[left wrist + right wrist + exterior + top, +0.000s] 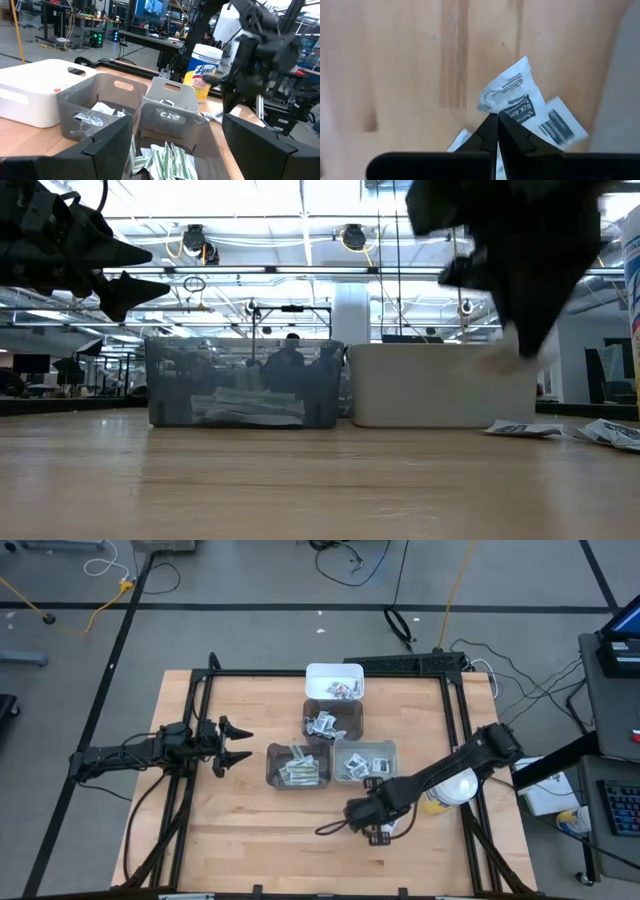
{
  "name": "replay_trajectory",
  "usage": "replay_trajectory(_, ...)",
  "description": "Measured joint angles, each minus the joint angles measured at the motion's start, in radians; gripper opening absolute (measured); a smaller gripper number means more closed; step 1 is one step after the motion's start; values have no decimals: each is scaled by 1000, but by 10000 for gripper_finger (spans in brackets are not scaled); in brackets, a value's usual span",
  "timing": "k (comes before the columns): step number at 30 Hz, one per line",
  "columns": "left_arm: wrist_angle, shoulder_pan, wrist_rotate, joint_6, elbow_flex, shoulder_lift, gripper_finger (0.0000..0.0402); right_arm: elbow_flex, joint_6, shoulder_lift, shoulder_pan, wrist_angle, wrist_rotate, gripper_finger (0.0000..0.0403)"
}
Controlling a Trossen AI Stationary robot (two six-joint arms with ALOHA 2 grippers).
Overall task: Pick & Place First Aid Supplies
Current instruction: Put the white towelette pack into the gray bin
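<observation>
Pinching a white sachet [512, 97] just above the table's near-right part, the right gripper [375, 823] is mid-pick and must next carry it to a bin [364, 761], while the left gripper [232, 743] waits open at the left.

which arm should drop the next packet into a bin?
Right, probably. The right gripper has its fingers shut on a white packet near the grey bins. The left gripper hangs open and empty at the table's left side.

Right gripper [497, 131] low, fingers pinched together; left gripper [234, 743] raised, fingers spread.
</observation>
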Motion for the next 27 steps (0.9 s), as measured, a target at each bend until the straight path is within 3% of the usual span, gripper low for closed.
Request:
replay_trajectory(8, 0, 0, 0, 0, 0, 0, 310, 88, 29, -100, -8, -140, 0, 1)
replay_trajectory(15, 0, 0, 0, 0, 0, 0, 310, 116, -1, -117, -23, -161, 1, 1)
replay_trajectory(27, 0, 0, 0, 0, 0, 0, 310, 118, -116, -137, -264, -257, 2, 0)
